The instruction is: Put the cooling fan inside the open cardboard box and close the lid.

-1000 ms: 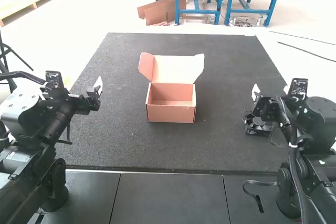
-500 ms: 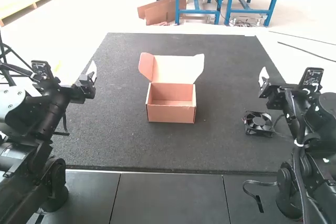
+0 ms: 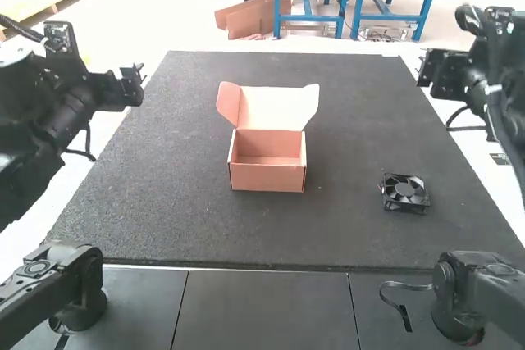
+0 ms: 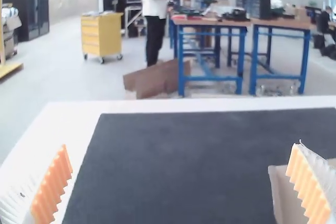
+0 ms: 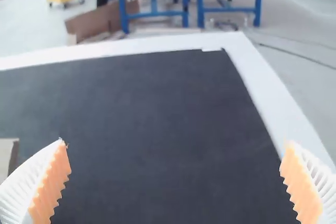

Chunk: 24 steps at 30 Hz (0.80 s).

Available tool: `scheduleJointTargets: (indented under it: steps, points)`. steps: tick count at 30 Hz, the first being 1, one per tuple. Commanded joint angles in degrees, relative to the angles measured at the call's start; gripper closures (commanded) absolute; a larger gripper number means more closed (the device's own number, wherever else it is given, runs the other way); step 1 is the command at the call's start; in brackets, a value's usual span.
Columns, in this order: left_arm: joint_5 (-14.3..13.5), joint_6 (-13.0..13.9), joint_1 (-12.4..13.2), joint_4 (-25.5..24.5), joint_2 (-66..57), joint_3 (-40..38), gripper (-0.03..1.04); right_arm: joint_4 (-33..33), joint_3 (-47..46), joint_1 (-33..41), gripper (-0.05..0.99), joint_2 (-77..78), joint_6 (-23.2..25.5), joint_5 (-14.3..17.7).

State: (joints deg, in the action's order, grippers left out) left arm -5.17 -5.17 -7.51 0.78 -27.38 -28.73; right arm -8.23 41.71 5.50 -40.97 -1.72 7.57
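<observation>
Cardboard box (image 3: 267, 157) sits mid-mat with its lid (image 3: 275, 108) tipped back toward 12 o'clock and its mouth facing up, so there's a clear drop path from above. Cooling fan (image 3: 404, 192) lies flat on the black mat (image 3: 164, 202) at about 4 o'clock from the box, well apart, with nothing touching it. Left gripper (image 3: 131, 86) hangs raised near the mat edge at 10 o'clock, right gripper (image 3: 433, 71) at 2 o'clock. Both have fingers spread wide, orange pads (image 4: 52, 184) bare, nothing held. Judgement: pick not started. The fan is on the right arm's side, so the right arm likely grabs it and the left is free for the lid.
</observation>
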Motion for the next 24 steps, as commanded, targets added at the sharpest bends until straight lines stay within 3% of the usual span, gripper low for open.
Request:
scheduleJointTargets:
  steps: [1,3,4,5,7,9,12,15,19,24]
  points:
    - [-2.30,0.51,0.65,-4.91,-4.97,-8.10,0.04,-7.68,10.32,-0.75,0.02,-8.25,0.05,1.83]
    - [-3.80,0.34,0.74,-10.36,-8.57,-12.49,0.04,-14.18,15.24,-0.58,0.02,-12.82,1.63,1.13]
    - [-3.80,0.42,0.74,-13.61,-10.24,-14.69,0.04,-17.35,17.26,-0.66,0.02,-14.31,2.33,-1.25]
    - [-3.88,0.42,0.74,-16.60,-11.82,-16.71,0.04,-19.19,18.75,-0.75,0.02,-15.28,4.26,-1.60]
    - [-3.97,0.42,0.74,-21.87,-14.37,-20.58,0.04,-21.83,20.86,-0.84,0.03,-16.77,6.55,0.34]
    - [-4.59,0.42,0.74,-25.12,-15.34,-23.12,0.04,-24.99,23.33,-0.84,0.04,-17.83,6.55,0.34]
    - [-8.19,0.51,0.74,-29.87,-17.62,-24.88,0.04,-30.35,27.37,-0.84,0.04,-19.41,7.16,0.16]
    - [-8.37,0.51,0.74,-36.72,-20.61,-26.29,0.04,-37.03,30.00,-1.81,0.04,-22.93,6.46,-0.19]
    - [-8.37,0.60,0.74,-38.74,-21.32,-26.64,0.04,-45.12,30.62,-5.15,0.03,-26.79,4.00,-2.21]
    - [-8.28,0.60,0.74,-38.66,-22.46,-26.38,0.04,-46.35,27.46,-12.70,0.03,-29.78,-3.12,-4.76]
